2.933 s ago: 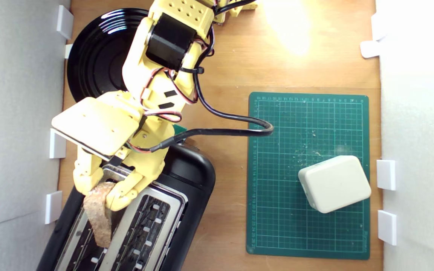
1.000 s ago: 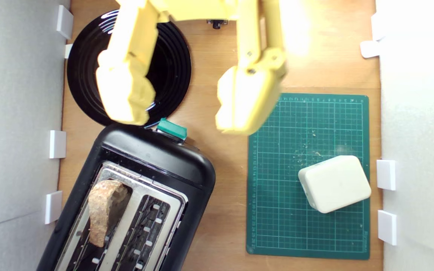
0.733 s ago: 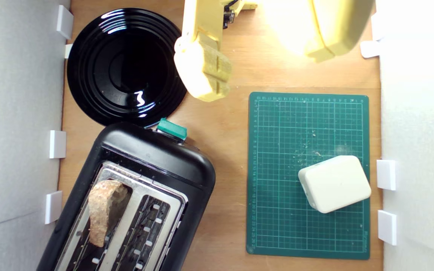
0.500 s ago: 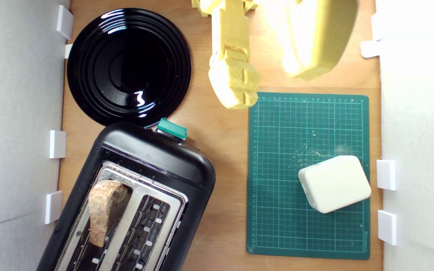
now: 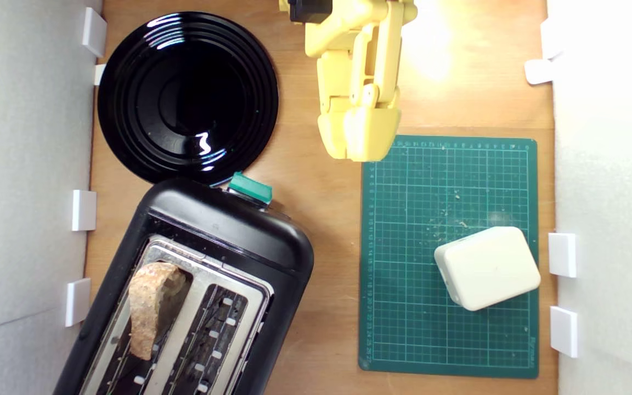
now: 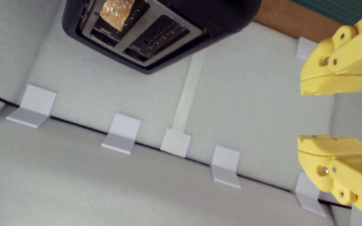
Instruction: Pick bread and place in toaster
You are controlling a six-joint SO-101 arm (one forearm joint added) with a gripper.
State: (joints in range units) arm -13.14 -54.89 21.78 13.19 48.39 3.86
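Note:
The bread, a tan slice with a brown crust, stands upright in the slot of the black toaster nearer the exterior view's left, its top sticking out above the silver plate. The wrist view shows the same bread in the toaster. My yellow gripper hangs at the top centre of the exterior view, far from the toaster and beside the mat's corner. In the wrist view the gripper is open, with a clear gap and nothing between its fingers.
A round glossy black plate lies behind the toaster's green lever knob. A green cutting mat with crumbs carries a cream rounded box. White foam walls with small white brackets close in both sides.
The gripper let go of the bread, which stays in the toaster slot. The arm rose and swung away toward the exterior view's top centre, its fingers now a little farther apart.

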